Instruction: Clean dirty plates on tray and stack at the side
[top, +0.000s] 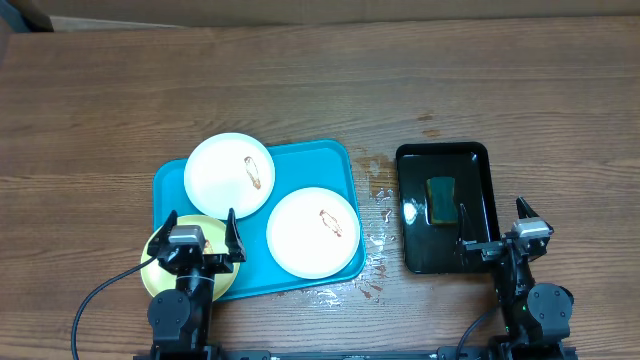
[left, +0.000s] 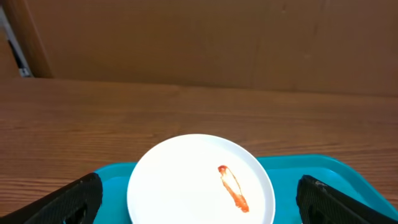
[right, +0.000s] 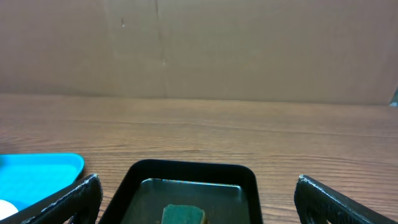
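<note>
The cyan tray (top: 330, 165) lies left of centre. A white plate (top: 229, 174) with a brown smear sits on its far left corner; it also shows in the left wrist view (left: 186, 186) with an orange-red streak. A second white smeared plate (top: 313, 232) sits on the tray's right half. A pale yellow plate (top: 157, 272) overlaps the tray's near left corner, mostly hidden under my left arm. My left gripper (top: 200, 228) is open and empty above it. My right gripper (top: 492, 222) is open and empty at the black tray's near right.
A black glossy tray (top: 412, 215) with water holds a green sponge (top: 441, 199), which also shows in the right wrist view (right: 183, 215). Water drops and brown spots (top: 378, 200) lie on the wood between the two trays. A cardboard wall stands behind the table.
</note>
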